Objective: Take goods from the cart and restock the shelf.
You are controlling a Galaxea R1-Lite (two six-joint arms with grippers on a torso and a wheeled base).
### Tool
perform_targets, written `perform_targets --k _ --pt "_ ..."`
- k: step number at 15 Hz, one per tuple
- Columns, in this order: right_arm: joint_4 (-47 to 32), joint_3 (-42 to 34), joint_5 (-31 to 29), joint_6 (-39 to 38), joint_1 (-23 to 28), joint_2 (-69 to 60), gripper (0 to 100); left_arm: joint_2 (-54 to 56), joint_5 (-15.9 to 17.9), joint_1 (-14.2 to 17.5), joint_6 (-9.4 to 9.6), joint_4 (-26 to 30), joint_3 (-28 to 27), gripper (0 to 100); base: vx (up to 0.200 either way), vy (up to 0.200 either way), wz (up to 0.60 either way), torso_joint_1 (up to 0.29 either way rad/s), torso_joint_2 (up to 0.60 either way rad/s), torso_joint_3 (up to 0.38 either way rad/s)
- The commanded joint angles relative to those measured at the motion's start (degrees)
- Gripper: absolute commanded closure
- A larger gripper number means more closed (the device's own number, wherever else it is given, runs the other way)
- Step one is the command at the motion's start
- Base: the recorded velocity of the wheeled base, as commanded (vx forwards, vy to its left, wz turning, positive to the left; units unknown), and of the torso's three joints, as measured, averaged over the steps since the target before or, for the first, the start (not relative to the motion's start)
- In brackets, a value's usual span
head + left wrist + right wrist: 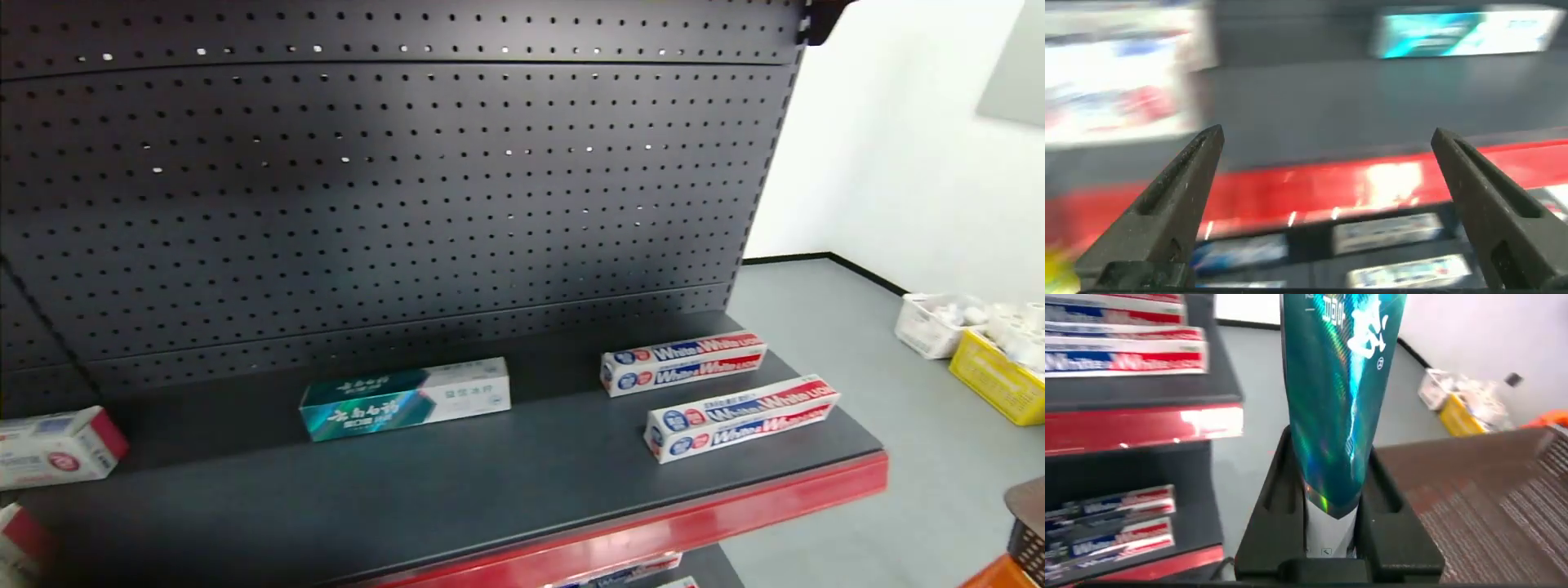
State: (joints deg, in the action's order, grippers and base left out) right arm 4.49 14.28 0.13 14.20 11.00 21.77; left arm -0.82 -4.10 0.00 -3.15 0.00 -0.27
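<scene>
Beside the shelf (490, 490), the right gripper (1329, 461) has its jaws clamped on a teal box (1343, 376), top cut off; the left gripper (1327, 143), jaws wide, faces the shelf's blurred red edge (1315, 188).

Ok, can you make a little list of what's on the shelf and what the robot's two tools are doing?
Shelf: black top, red front edge
Middle: teal shelf box, lying flat
Right end: back striped box and front striped box, apart
Left end: white-and-red box
Left tool: open, holding nothing, facing the shelf's red edge
Right tool: shut on held teal box
Floor: yellow basket beside white basket
</scene>
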Motion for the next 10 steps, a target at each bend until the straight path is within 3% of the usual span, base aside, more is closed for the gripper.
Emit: perform_targets --k 1,8,10 --pt "0.00 -0.56 -0.05 0.12 0.17 -0.06 100 -0.06 -0.03 0.00 -0.02 0.00 0.00 0 0.000 0.000 0.00 0.000 0.00 0.000" --pt "0.00 -2.41 0.13 0.21 0.08 -1.73 100 -0.06 -0.03 0.00 -0.02 0.00 0.00 0 0.000 0.000 0.00 0.000 0.00 0.000" --pt "0.26 -3.11 0.22 0.21 -0.10 -2.26 100 -0.06 -0.03 0.00 -0.02 0.00 0.00 0 0.000 0.000 0.60 0.007 0.00 0.000"
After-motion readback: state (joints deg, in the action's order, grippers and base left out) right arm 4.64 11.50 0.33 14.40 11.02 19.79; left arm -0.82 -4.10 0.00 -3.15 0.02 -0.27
